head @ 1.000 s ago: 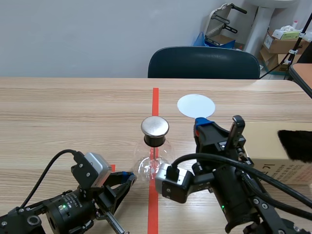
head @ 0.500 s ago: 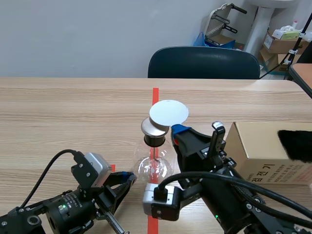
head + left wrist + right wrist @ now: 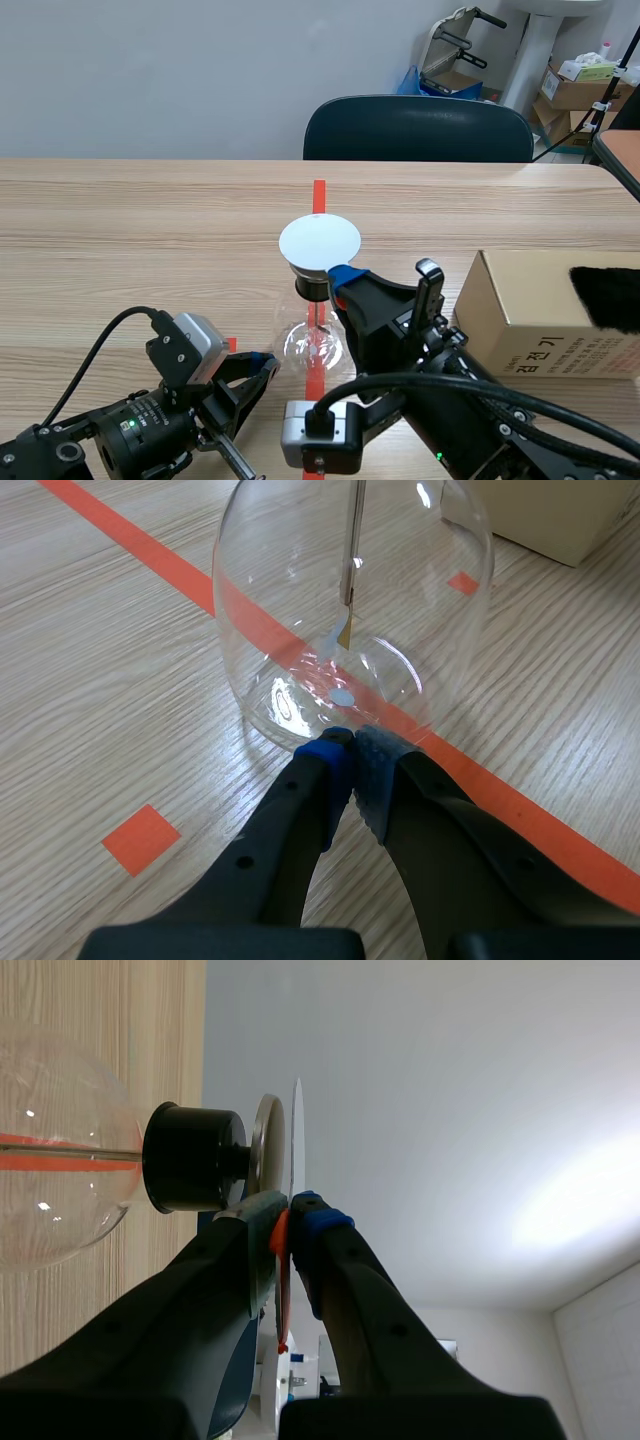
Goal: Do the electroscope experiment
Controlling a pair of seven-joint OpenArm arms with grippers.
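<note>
1. Lower left of the scene view: the left gripper (image 3: 262,368) lies low on the wooden table (image 3: 120,220). Only its wrist view shows its fingers pressed together on nothing, tips just at the foot of the glass flask (image 3: 350,610).
2. Centre: the flask stands on the tape line, and the white disc (image 3: 319,241) hides its top.
3. Only the right wrist view shows the disc edge-on, just beside the metal cap (image 3: 265,1145), with the right gripper (image 3: 290,1215) clamped on the disc's orange handle.
4. Right: a cardboard box (image 3: 540,305). Upper centre: a dark chair (image 3: 418,128) before a grey wall.

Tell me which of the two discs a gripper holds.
The white disc, pinched in the right gripper; the metal disc sits on the black stopper.
</note>
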